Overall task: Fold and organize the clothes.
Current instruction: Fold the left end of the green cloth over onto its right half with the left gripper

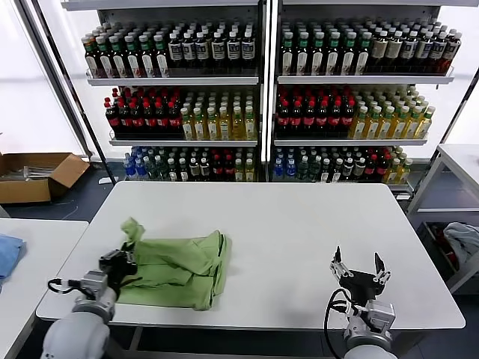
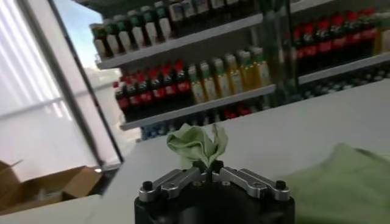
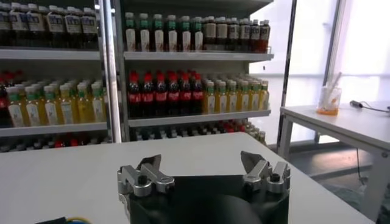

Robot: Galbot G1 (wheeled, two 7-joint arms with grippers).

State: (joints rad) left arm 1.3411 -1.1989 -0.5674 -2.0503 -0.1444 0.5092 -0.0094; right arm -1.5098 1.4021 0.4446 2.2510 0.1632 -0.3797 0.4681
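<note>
Fabric pinched between the closed fingers of the left gripper (image 1: 120,263) marks the step in hand: it has hold of a bunched corner of the clothes (image 1: 183,269), a light green shirt, and in the left wrist view that corner stands up as a crumpled tuft (image 2: 198,146) just past the fingertips. The shirt lies partly folded on the white tabletop (image 1: 299,232), at about eight o'clock from its middle, near the front edge; one flap rises toward eleven o'clock from the gripper. Holding the corner clear of the surface probably lets the arm carry it across the rest of the shirt for another fold.

The right gripper (image 1: 360,271) waits at about five o'clock on the tabletop, fingers spread wide with nothing between them, well apart from the shirt and likely kept clear so the fold has room.

A cardboard box (image 1: 37,176) sits open on the floor at nine o'clock; its contents are too unclear to name. Behind the tabletop, at twelve o'clock, shelves (image 1: 262,78) hold rows of bottles.
</note>
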